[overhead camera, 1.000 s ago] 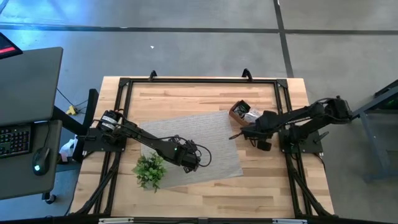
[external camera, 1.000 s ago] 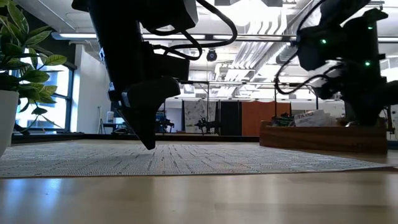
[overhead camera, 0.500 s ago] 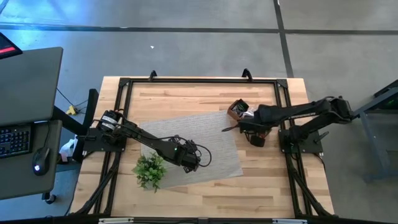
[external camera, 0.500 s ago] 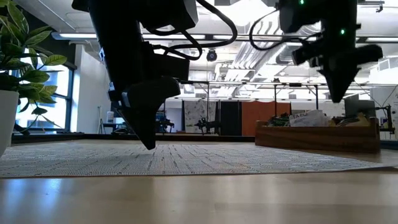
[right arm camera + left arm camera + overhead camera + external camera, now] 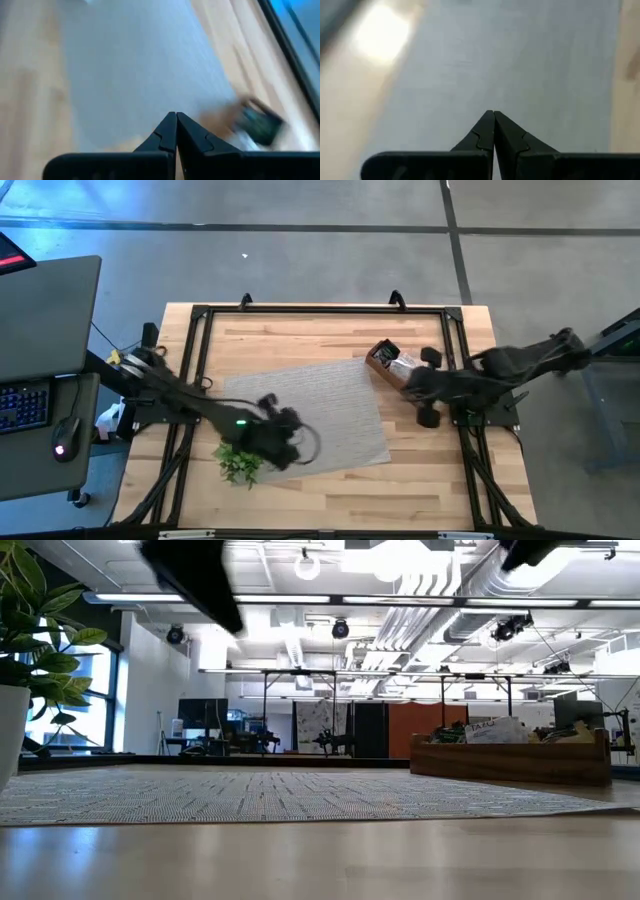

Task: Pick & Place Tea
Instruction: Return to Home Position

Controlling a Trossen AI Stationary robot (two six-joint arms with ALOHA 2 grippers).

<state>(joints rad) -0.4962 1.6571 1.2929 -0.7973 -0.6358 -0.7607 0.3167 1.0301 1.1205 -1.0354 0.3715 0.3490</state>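
The tea sachets (image 5: 398,364) sit in a small wooden box (image 5: 383,358) at the table's far right; in the low view their tops (image 5: 490,728) stick up over the box's wall (image 5: 515,758). My right gripper (image 5: 408,380) hangs shut and empty above the table beside the box, with shut fingertips (image 5: 176,115) in the right wrist view. The blurred box (image 5: 260,125) shows beyond them. My left gripper (image 5: 292,442) is shut and empty, raised over the grey woven mat (image 5: 330,405), with shut fingertips (image 5: 493,113) in the left wrist view.
A green plant sprig (image 5: 240,464) stands at the mat's near left corner, partly under my left arm; its white pot (image 5: 8,735) shows at the low view's left. A black frame (image 5: 320,310) runs around the wooden table top.
Both grippers have risen, staying shut. My left gripper has lifted off the mat and swung toward the plant. My right gripper has come up from the box and turned. The box has shifted slightly toward the mat.
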